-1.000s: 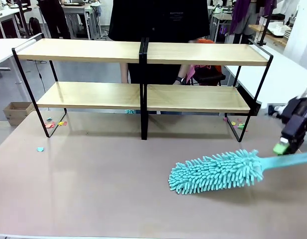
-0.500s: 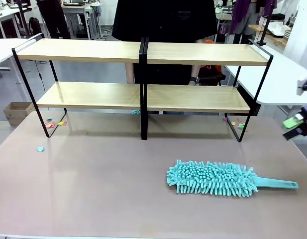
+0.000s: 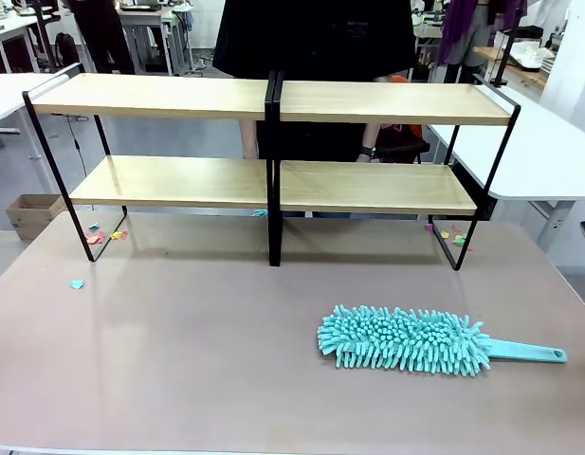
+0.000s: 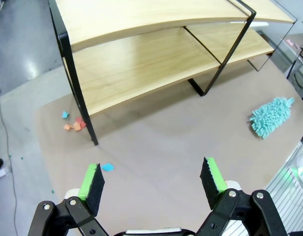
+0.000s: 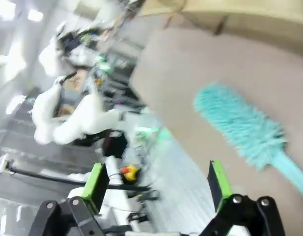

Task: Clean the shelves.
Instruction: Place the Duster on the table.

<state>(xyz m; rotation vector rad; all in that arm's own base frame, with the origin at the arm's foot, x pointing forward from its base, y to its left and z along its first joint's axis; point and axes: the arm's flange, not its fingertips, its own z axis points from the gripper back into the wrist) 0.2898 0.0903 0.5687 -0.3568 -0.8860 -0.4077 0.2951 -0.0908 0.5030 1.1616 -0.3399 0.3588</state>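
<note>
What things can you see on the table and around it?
shelves: one, light wood boards in a black frame, far side of the table
duster: one, teal and fluffy, lying flat on the table, right of middle
paper scraps: several, small and colourful, by the rack's feet at both ends
table: one, grey-brown
person: one, in black, behind the rack
left claw: open, holding nothing
right claw: open, holding nothing

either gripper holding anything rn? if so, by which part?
Nothing held. Left gripper and right gripper are both open and empty; the duster lies flat on the table.
</note>
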